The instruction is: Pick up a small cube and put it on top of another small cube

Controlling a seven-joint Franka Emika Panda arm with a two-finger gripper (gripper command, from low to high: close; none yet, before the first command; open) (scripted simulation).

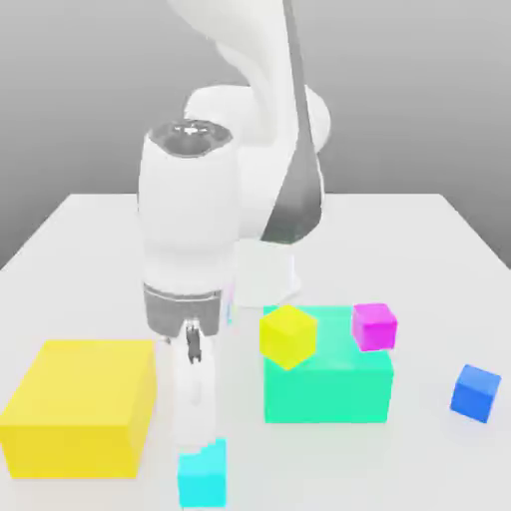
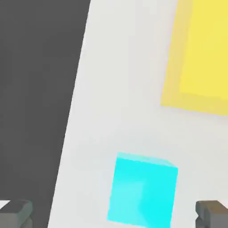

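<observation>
Nearest the viewer, the small cyan cube (image 1: 203, 473) rests on the white desk (image 1: 439, 250) at its near edge, unlifted. Fingers (image 2: 17, 212) spread wide on either side of it, the gripper (image 1: 196, 399) poised just above. Judged stage: approach done; grasp, lift and stacking remain. Big yellow block (image 1: 80, 406) lies left; small blue cube (image 1: 475, 392) far right. Background: plain grey wall.

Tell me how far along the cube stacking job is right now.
Done: nothing is stacked; the small cyan cube sits on the table beside the large yellow block. In hand: the open gripper straddles the cube from above, without gripping it. Left: grasp, lift, and set it on another small cube.
</observation>
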